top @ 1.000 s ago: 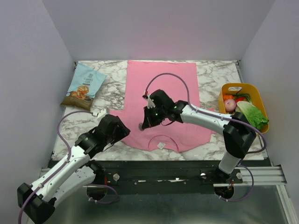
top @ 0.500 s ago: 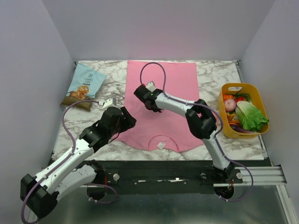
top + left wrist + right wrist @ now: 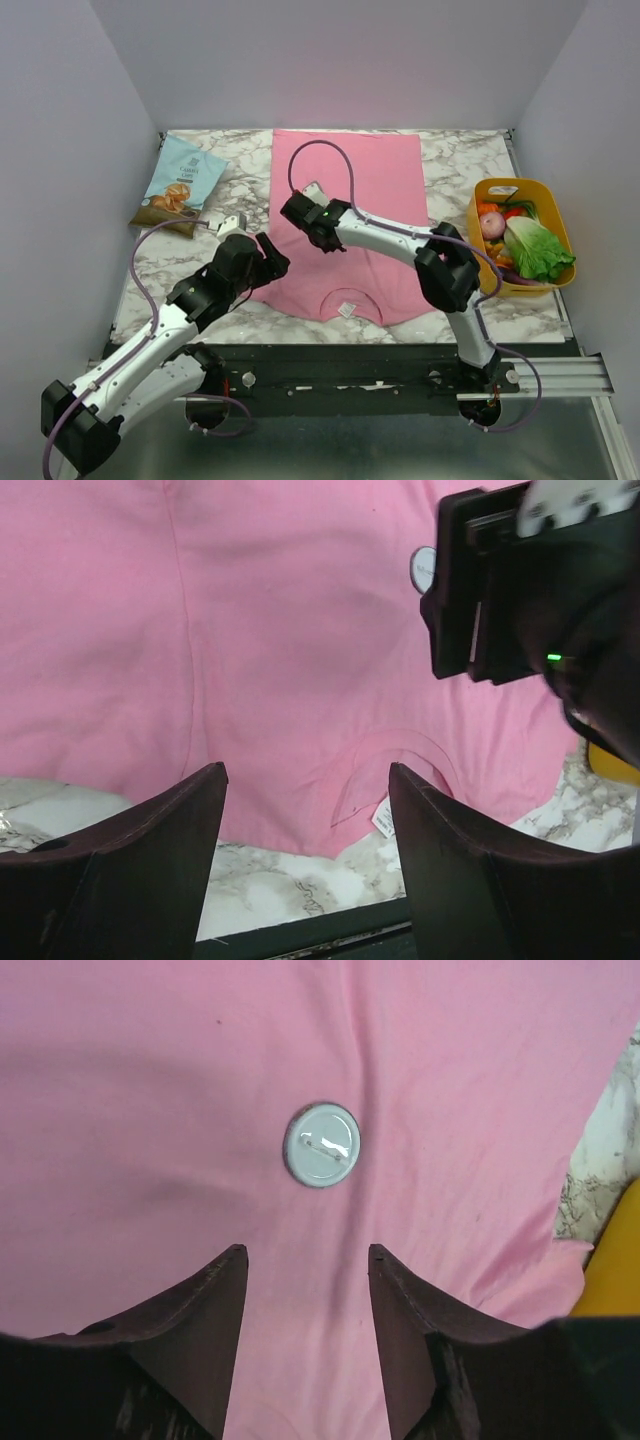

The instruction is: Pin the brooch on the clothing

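**Brooch lies on the pink shirt, both grippers open**

A chips bag (image 3: 180, 185) lies on the marble table (image 3: 460, 160) at the left. A yellow basket (image 3: 520, 184) of vegetables sits at the right, off the pink T-shirt (image 3: 360, 180). The brooch (image 3: 322, 1145) lies on the shirt, just past the right gripper (image 3: 305, 1252). That gripper's jaws are apart and hold nothing. The left gripper (image 3: 305, 775) hangs over the shirt's left side, jaws wide and holding nothing. From above, the right arm hides the brooch. In the left wrist view, the black right gripper covers part of it. I cannot tell if its pin goes through the cloth.
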`<state>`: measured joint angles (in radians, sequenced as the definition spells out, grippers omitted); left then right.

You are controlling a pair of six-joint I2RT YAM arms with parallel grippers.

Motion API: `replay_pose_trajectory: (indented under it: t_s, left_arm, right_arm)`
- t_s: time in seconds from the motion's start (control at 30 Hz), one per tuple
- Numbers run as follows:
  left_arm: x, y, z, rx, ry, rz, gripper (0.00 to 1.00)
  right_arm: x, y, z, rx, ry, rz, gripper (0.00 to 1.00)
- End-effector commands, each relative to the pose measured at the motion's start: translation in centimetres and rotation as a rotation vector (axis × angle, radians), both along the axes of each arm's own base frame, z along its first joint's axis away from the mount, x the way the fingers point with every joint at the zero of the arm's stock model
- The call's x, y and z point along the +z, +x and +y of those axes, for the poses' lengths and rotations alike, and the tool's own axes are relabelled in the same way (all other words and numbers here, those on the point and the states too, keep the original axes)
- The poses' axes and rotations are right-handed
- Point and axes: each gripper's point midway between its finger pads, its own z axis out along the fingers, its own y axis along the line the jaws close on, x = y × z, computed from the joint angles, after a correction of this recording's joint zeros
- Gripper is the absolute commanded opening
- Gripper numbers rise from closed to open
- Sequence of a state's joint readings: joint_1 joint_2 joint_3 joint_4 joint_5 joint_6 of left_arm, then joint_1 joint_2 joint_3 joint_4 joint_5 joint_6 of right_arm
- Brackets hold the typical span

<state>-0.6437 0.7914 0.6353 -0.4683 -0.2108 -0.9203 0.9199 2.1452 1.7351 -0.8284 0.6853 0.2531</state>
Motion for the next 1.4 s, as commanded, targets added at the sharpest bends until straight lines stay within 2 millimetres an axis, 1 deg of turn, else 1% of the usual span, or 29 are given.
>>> replay_pose_trajectory:
  t_s: [0.0,0.03,0.07,0.1,0.13,0.17,0.2,0.23,0.27,0.3,0.33,0.37,0.4,0.43,0.47,0.5,0.53,0.57,0.6,0.63,0.67,0.77,0.9,0.97,1.13,1.27,1.3,1.33,1.37]
  left_arm:
    - [0.7,1.3,-0.1,-0.001,0.039,-0.048,0.77]
    - [0.5,1.5,-0.2,-0.005,0.05,-0.045,0.77]
    - [0.4,1.7,-0.4,-0.009,0.057,-0.046,0.78]
    - [0.8,2.2,-0.7,-0.01,0.054,-0.058,0.79]
    - [0.1,2.6,-0.9,-0.024,0.082,-0.041,0.79]
    - [0.0,2.9,-1.1,-0.025,0.093,-0.037,0.78]
    - [0.2,3.4,-1.3,-0.027,0.099,-0.038,0.75]
    - [-1.1,3.8,-1.5,-0.033,0.136,-0.003,0.73]
    - [-1.5,4.1,-1.7,-0.044,0.149,0.015,0.69]
    - [-1.6,4.6,-1.9,-0.048,0.159,0.023,0.61]
    - [-3.1,4.9,-2.2,-0.057,0.186,0.064,0.55]
    - [-3.7,5.1,-2.4,-0.071,0.202,0.077,0.5]
    - [-3.7,5.7,-3.1,-0.086,0.198,0.079,0.35]
    - [-5.4,5.9,-3.3,-0.1,0.225,0.12,0.28]
    - [-6.0,6.1,-3.5,-0.108,0.236,0.138,0.21]
    - [-6.1,6.6,-3.9,-0.116,0.237,0.142,0.06]
    - [-7.6,6.6,-4.1,-0.121,0.257,0.179,0.0]
    - [-8.0,6.7,-4.1,-0.12,0.262,0.193,0.0]
    - [-8.3,6.9,-4.3,-0.122,0.261,0.195,0.0]
    - [-9.1,6.7,-4.4,-0.126,0.263,0.216,0.0]
    - [-9.5,6.6,-4.4,-0.128,0.261,0.224,0.0]
    - [-10.4,5.9,-4.1,-0.121,0.258,0.248,0.0]
    - [-11.5,4.4,-3.4,-0.111,0.25,0.284,0.0]
    - [-12.2,3.4,-2.6,-0.088,0.249,0.308,0.0]
    - [-14.1,1.0,-0.8,-0.051,0.268,0.373,0.0]
    - [-14.4,0.3,0.0,-0.026,0.273,0.379,0.0]
    - [-14.4,-0.1,0.6,-0.009,0.289,0.396,0.0]
    - [-13.9,0.3,1.3,0.032,0.312,0.374,0.0]
    - [-13.7,0.3,1.7,0.043,0.321,0.368,0.0]
  right_arm:
    - [4.5,-0.9,2.3,0.071,0.248,0.004,0.65]
    - [5.0,-1.0,2.7,0.086,0.285,0.002,0.67]
    - [6.4,-0.9,2.4,0.079,0.331,-0.005,0.68]
    - [6.7,-1.2,2.7,0.089,0.382,0.025,0.68]
    - [6.4,-1.5,2.4,0.073,0.418,0.051,0.68]
    - [6.7,-0.9,1.5,0.048,0.459,0.064,0.68]
    - [7.3,-1.3,1.5,0.057,0.528,0.098,0.68]
    - [7.0,-1.4,1.0,0.042,0.558,0.115,0.68]
    - [7.1,-0.7,-0.2,0.016,0.582,0.119,0.68]
    - [7.7,-0.8,-0.5,0.019,0.615,0.123,0.68]
    - [7.8,-0.6,-1.1,0.009,0.619,0.118,0.69]
    - [7.3,-0.4,-2.2,-0.017,0.615,0.124,0.7]
    - [7.3,-0.4,-2.6,-0.021,0.629,0.135,0.7]
    - [7.6,-0.4,-3.0,-0.03,0.653,0.138,0.71]
    - [7.0,-0.3,-4.3,-0.06,0.665,0.151,0.72]
    - [6.6,-0.7,-4.3,-0.055,0.701,0.185,0.73]
    - [7.3,-0.7,-4.2,-0.041,0.76,0.189,0.74]
    - [7.5,-0.3,-5.0,-0.056,0.792,0.183,0.77]
    - [6.4,-1.1,-5.2,-0.059,0.815,0.223,0.79]
    - [6.8,-0.7,-5.4,-0.057,0.839,0.204,0.81]
    - [6.7,-0.5,-6.0,-0.071,0.847,0.2,0.83]
    - [6.3,-0.5,-6.9,-0.092,0.849,0.208,0.83]
    - [6.0,-0.4,-7.4,-0.105,0.864,0.218,0.84]
    - [6.0,-0.1,-7.6,-0.115,0.87,0.218,0.84]
    - [5.9,-0.1,-7.3,-0.105,0.897,0.243,0.84]
    - [5.7,-0.1,-7.1,-0.103,0.904,0.253,0.84]
    - [5.6,-0.2,-7.0,-0.103,0.904,0.259,0.83]
    - [5.4,-0.2,-7.0,-0.102,0.903,0.265,0.84]
    - [5.3,-0.2,-7.0,-0.103,0.906,0.269,0.84]
